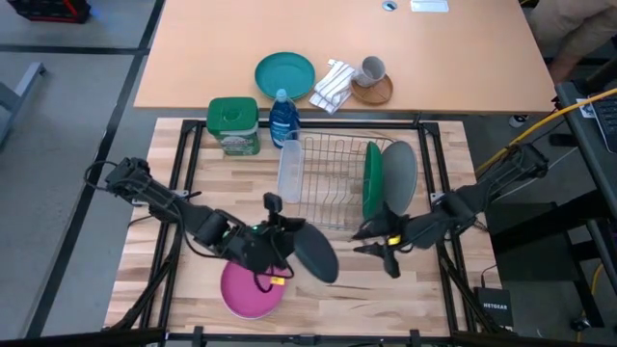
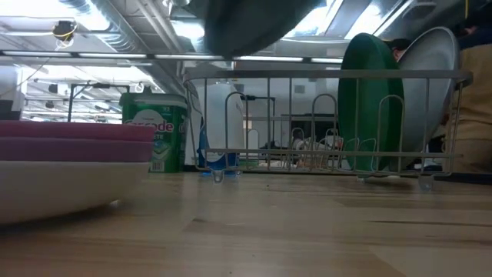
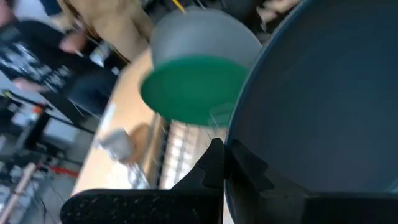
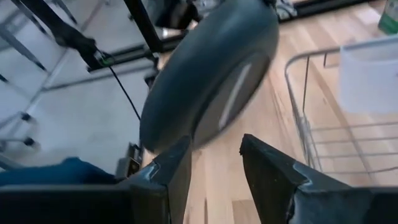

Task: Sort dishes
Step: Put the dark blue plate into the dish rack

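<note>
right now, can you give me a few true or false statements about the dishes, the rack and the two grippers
1. The left gripper is shut on the dark grey plate. True.
2. The green plate lies flat on the table. False: it stands on edge in the wire dish rack.
3. The light grey plate stands in the rack beside the green plate. True.
4. The magenta-pink plate is in the rack. False: it sits on the wooden table, stacked on a white plate.
5. The right gripper holds a plate. False: it is open and holds nothing, near the rack's front corner.
</note>
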You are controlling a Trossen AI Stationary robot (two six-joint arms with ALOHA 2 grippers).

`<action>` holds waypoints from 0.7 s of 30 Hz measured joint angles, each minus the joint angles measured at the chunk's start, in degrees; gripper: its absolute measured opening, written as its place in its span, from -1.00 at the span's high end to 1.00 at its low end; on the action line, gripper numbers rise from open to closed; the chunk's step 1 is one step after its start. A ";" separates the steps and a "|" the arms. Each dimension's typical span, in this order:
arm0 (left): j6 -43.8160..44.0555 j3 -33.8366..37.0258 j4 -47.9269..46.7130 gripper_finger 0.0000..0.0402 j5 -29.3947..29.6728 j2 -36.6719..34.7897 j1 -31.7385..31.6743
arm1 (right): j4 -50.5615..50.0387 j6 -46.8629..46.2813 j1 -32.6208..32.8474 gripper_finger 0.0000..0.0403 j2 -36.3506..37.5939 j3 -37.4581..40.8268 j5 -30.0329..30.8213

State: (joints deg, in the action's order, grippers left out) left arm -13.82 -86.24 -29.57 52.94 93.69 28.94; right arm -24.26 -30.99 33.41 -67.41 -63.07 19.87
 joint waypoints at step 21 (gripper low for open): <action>-13.08 -0.02 34.35 1.00 -58.85 0.00 -15.26 | -7.36 9.03 0.00 0.27 16.96 0.00 0.03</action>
State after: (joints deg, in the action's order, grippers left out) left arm -26.90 -86.26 4.78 -5.91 93.69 13.69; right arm -31.62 -21.96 33.41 -50.45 -63.07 19.89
